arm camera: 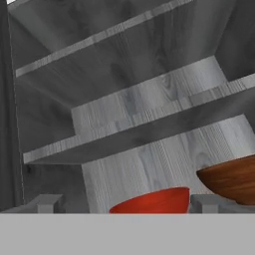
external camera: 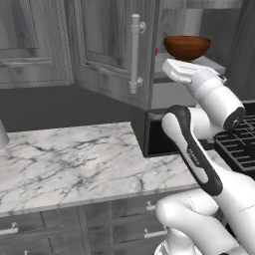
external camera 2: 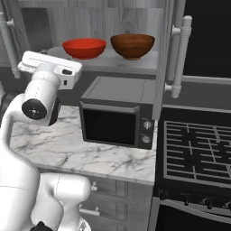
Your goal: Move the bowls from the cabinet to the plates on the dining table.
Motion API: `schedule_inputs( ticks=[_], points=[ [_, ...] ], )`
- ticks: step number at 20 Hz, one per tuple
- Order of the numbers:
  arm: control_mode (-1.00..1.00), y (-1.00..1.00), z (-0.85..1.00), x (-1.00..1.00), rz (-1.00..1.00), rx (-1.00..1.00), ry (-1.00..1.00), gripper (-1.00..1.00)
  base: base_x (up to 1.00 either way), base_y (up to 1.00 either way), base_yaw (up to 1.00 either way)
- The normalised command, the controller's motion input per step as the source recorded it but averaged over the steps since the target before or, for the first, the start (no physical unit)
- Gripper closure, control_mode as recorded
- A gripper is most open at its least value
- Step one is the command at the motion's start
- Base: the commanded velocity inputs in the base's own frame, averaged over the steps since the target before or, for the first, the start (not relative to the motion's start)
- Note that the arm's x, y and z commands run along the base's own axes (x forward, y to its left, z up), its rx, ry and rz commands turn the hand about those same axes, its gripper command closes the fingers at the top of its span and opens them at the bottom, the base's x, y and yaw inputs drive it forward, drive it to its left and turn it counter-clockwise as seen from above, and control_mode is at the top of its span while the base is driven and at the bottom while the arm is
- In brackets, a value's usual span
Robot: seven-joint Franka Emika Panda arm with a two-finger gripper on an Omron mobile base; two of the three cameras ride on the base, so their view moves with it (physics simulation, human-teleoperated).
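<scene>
Hovering at the open cabinet [external camera 2: 108,18]: the hand [arm camera: 122,205] is up at shelf height, fingers spread wide, nothing between them. In the hand view one fingertip [arm camera: 47,203] sits off to the left and the other right of the red bowl [arm camera: 152,201], so the red rim lines up inside the gap, just ahead of the hand, not touching as far as I can tell. The brown bowl [arm camera: 231,180] is ahead and to the right of the hand, beyond the right fingertip, its edge passing behind that finger in the picture.

From the right base view both bowls stand upright on the grey inner shelf [external camera 2: 113,63], side by side with a small gap, red next to the white wrist housing, brown further from it. The hand sits just short of the shelf's front edge, level with the bowls.

Below the hand is a black microwave [external camera 2: 118,115] on the marble worktop [external camera 2: 67,149]. Cabinet door [external camera: 112,50] hangs open to the hand's left, its long bar handle [external camera: 135,54] vertical. Black stove grates [external camera 2: 196,151] lie below and to the right of the hand, past the microwave. Low drawers [external camera: 74,224] with small handles run under the worktop.
</scene>
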Motion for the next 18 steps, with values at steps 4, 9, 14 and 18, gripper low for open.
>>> schedule_inputs(
  ticks=[4, 9, 14, 18],
  points=[
    [-1.0, -0.05, 0.03, 0.6, 0.04, 0.02, 0.04, -1.0, 0.0, 0.0, 0.0],
    [-1.0, -0.04, 0.01, 0.6, 0.04, 0.0, 0.05, -1.0, 0.0, 0.0, 0.0],
    [-1.0, 0.06, 0.0, 0.47, 0.04, -0.04, 0.02, -1.0, 0.0, 0.0, 0.0],
    [-1.0, 0.19, 0.0, 0.37, 0.06, -0.06, 0.0, -1.0, 0.0, 0.0, 0.0]
  ],
)
